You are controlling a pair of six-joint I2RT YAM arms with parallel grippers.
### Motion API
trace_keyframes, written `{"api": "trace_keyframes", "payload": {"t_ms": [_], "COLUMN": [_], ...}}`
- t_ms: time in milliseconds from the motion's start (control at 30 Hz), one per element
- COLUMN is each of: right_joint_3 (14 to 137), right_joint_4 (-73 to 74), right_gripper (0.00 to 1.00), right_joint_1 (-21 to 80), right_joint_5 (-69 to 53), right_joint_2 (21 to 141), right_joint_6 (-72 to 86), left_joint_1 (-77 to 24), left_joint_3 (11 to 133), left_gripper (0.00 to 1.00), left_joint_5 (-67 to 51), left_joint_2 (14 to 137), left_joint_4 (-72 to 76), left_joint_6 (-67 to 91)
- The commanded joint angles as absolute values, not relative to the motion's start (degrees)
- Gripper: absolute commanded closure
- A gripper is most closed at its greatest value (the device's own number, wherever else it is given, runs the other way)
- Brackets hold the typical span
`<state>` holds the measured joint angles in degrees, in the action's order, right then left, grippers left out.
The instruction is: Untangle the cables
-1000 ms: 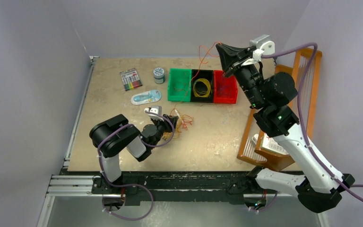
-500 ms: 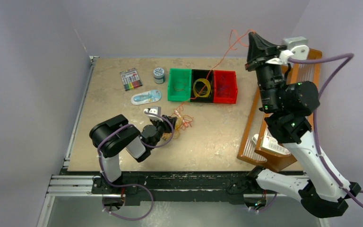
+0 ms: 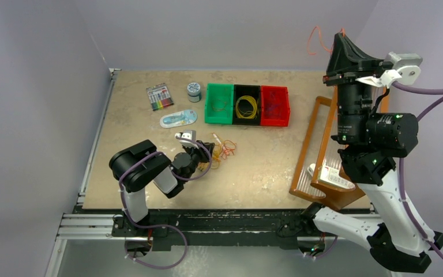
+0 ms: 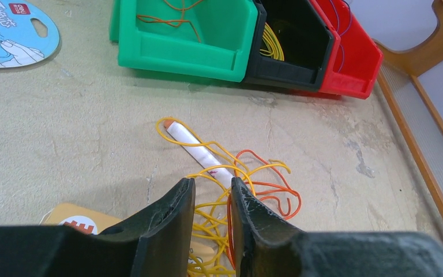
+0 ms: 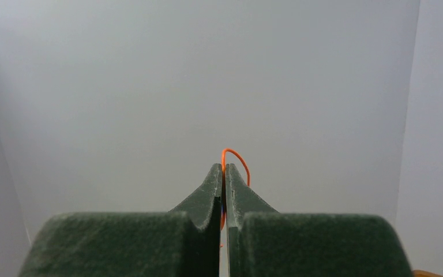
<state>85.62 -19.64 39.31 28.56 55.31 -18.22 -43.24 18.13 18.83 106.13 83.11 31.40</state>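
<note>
The cables (image 3: 223, 149) lie as a small yellow and orange-red tangle mid-table; the left wrist view shows them (image 4: 248, 184) looped round a white tube (image 4: 199, 151). My left gripper (image 3: 203, 159) sits low on the tangle's near side. Its jaws stand a narrow gap apart (image 4: 210, 193) with yellow strands and one orange strand visible between them. My right gripper (image 3: 341, 36) is raised high at the far right, shut on a single orange cable (image 3: 313, 36). That cable's loop sticks out past the fingertips (image 5: 224, 167) in the right wrist view (image 5: 237, 158).
Green (image 3: 218, 105), black (image 3: 246, 107) and red (image 3: 275, 106) bins stand at the back, holding orange, yellow and purple-blue coils. A marker pack (image 3: 160, 96), round tin (image 3: 194, 89) and blue-white packet (image 3: 178, 119) lie back left. A wooden rack (image 3: 314, 156) stands right. A tan card (image 4: 81, 222) lies under the left finger.
My right gripper has swung up and to the right, pulling the orange cable taut and then free of the tangle. The tangle shifted slightly. The left arm has not moved.
</note>
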Motion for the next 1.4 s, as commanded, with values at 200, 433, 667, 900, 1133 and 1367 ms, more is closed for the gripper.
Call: {"api": "trace_keyframes", "payload": {"t_ms": [200, 433, 667, 900, 1133, 1367], "right_joint_3": [87.29, 87.68, 89.91, 92.71, 93.95, 98.79], "right_joint_4": [-18.60, -16.98, -12.82, -9.74, -9.98, -10.31], "right_gripper": [1.00, 1.00, 1.00, 1.00, 1.00, 1.00], "right_joint_1": [39.02, 39.07, 39.07, 38.57, 34.49, 30.69], "right_joint_5": [24.79, 22.06, 19.03, 18.77, 13.20, 5.78], "right_joint_2": [57.33, 60.58, 65.78, 70.86, 74.82, 82.08], "right_joint_6": [-18.89, -17.76, -13.65, -12.08, -6.97, -3.53], "left_joint_1": [-43.25, -43.25, -43.24, -43.21, -36.66, -31.44], "left_joint_3": [18.92, 23.64, 27.88, 30.42, 37.82, 40.87], "left_gripper": [0.57, 0.40, 0.32, 0.24, 0.24, 0.25], "left_joint_5": [16.64, 17.76, 15.77, 22.56, 21.63, 20.83], "left_joint_2": [98.35, 84.91, 75.39, 65.93, 64.87, 63.61], "left_joint_4": [78.40, 58.23, 42.35, 24.96, 7.65, 0.98], "left_joint_6": [31.90, 30.40, 32.07, 36.04, 40.47, 40.36]}}
